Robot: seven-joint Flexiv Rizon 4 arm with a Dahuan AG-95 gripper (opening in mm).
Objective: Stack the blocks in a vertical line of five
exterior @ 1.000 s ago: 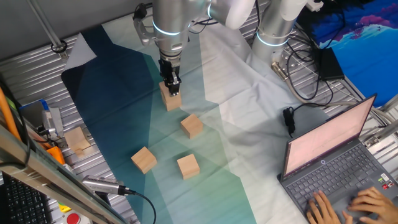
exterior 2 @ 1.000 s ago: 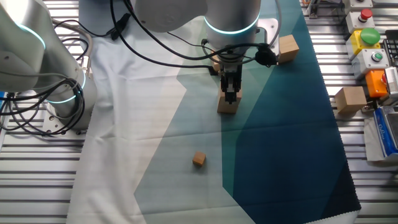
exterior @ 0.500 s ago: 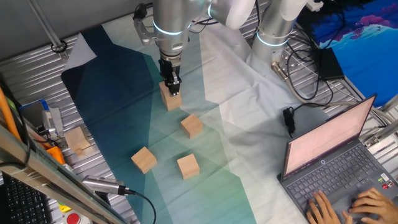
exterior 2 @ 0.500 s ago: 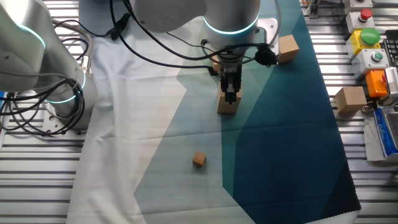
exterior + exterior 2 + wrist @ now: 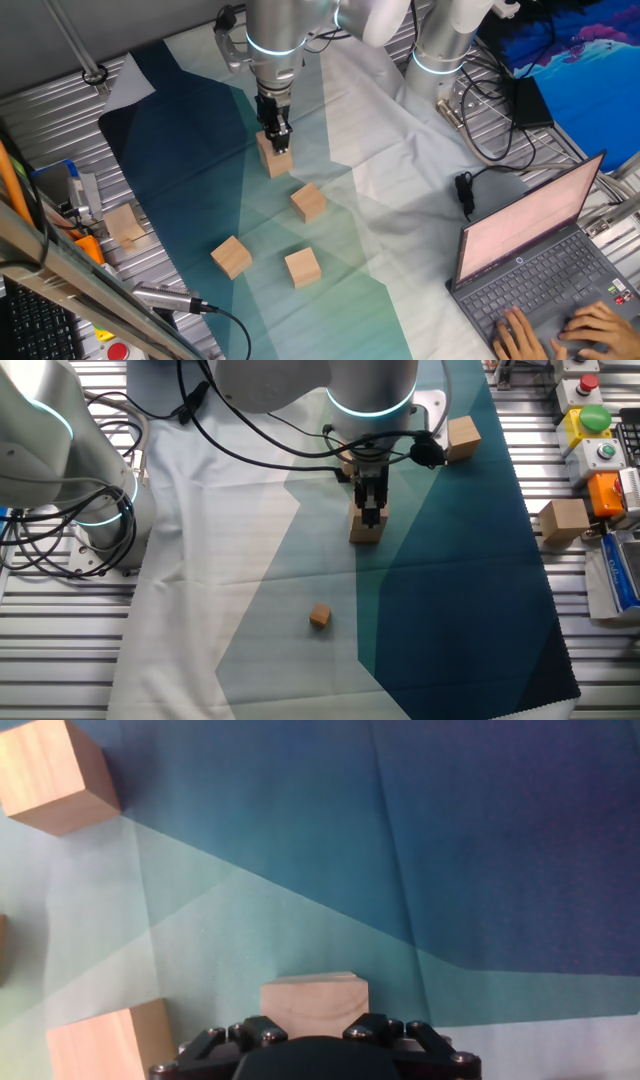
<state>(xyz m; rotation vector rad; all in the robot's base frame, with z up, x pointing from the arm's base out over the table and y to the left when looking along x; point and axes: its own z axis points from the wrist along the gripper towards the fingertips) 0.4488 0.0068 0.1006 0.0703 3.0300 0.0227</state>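
My gripper (image 5: 275, 138) points straight down and is shut on a tan wooden block (image 5: 274, 160) that rests on another block. The same gripper (image 5: 370, 512) and block (image 5: 365, 530) show in the other fixed view. In the hand view this block (image 5: 313, 1002) sits right at the gripper's base, and the fingertips are hidden. Three more blocks lie loose on the cloth (image 5: 309, 202), (image 5: 231, 257), (image 5: 302, 267). In the hand view two of them are on the left (image 5: 55, 775), (image 5: 110, 1040). A sixth block is off the cloth.
A much smaller tan cube (image 5: 319, 616) lies on the cloth. A paler cube (image 5: 124, 224) sits off the cloth on the metal table. A second robot arm (image 5: 445, 40) stands at the back. A laptop (image 5: 530, 260) with a person's hands on it is at the right.
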